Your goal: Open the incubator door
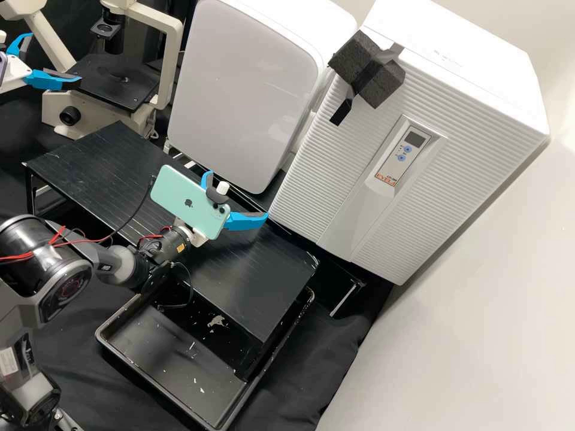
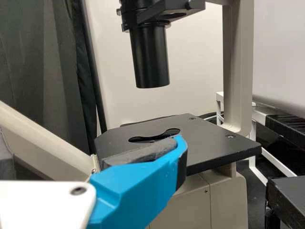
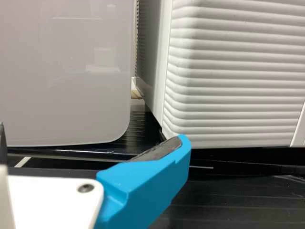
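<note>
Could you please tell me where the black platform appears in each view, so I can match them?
High view: the black platform is central, partly above the black tray.
Left wrist view: its corner is beside the microscope.
Right wrist view: its grooved top lies before the ribbed incubator.
Shared landmark: the smooth-fronted white cabinet, in the left wrist view probably the pale panel beyond the microscope.

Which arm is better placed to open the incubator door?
Probably the right: the right gripper hangs open near the lower corner of the incubator, while the left gripper is by the microscope.
</note>
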### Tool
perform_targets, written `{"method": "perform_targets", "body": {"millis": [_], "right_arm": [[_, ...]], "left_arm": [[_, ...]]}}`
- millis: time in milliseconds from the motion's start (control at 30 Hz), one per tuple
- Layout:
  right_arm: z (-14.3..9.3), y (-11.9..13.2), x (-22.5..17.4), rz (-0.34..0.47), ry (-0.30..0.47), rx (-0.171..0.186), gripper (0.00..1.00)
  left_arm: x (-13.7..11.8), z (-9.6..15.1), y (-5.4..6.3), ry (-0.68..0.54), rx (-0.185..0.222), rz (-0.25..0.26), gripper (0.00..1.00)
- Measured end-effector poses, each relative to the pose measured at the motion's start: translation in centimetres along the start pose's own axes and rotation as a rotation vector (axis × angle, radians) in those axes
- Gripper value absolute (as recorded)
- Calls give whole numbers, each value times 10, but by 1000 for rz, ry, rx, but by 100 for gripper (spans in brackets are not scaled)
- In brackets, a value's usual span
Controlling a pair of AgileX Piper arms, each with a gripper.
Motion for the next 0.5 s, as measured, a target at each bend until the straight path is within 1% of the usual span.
{"method": "perform_targets", "body": {"millis": [367,433,500], "right_arm": [[-1,1,0,2,2,0,100],[-5,6,-1,20,13,-3,100],[-12,16,-2,64,26,-2,100]], "left_arm": [[0,0,0,0,0,0,100],[0,0,0,0,0,0,100],[0,0,0,0,0,0,100]]}}
